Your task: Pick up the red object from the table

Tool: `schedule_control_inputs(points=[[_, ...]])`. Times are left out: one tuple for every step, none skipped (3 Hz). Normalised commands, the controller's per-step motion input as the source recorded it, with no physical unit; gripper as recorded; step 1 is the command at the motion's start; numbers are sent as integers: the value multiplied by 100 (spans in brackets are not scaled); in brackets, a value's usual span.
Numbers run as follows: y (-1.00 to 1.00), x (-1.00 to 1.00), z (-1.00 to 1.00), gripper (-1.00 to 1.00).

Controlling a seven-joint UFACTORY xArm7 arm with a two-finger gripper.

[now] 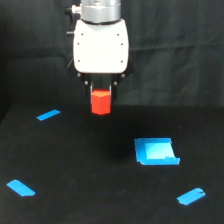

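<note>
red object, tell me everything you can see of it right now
The red object is a small, stubby, bright red-orange block with faceted sides, matte and plastic-looking. It stands upright, its top tucked between the dark fingers of the gripper, which is shut on it below the white gripper body. It appears lifted clear of the black table, with nothing else touching it. It sits toward the exterior view's left of the blue square piece.
</note>
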Motion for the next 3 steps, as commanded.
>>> schedule_control_inputs(points=[[-7,-5,1,-99],[-9,-3,29,-99],[-8,-7,16,-98]])
